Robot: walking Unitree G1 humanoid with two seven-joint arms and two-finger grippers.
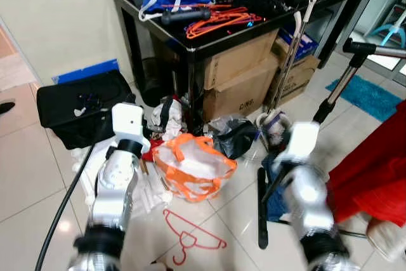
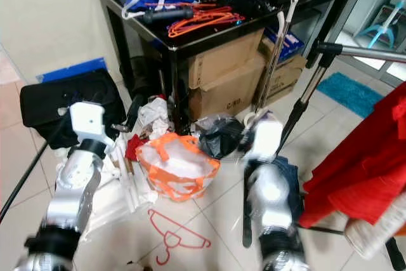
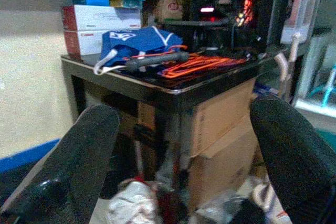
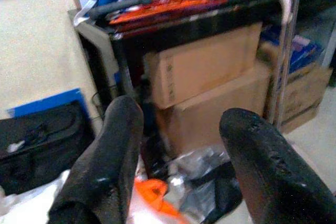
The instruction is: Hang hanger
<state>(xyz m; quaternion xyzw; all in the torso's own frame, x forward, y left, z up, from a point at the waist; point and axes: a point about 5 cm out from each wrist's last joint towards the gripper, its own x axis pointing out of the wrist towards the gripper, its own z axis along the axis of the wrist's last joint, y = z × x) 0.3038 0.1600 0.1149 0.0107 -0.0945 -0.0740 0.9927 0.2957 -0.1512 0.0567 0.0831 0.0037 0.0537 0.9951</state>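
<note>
Facing black table [image 1: 196,46]; orange hangers [image 1: 222,20] on top; both fingers spread.

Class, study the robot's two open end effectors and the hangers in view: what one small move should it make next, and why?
Probably bend and lower the left end effector toward the red hanger on the floor tiles. Both end effectors are open and hold nothing, the right end effector too, and that hanger lies nearest, just in front of the robot; the orange hangers on the black table sit farther off.
</note>
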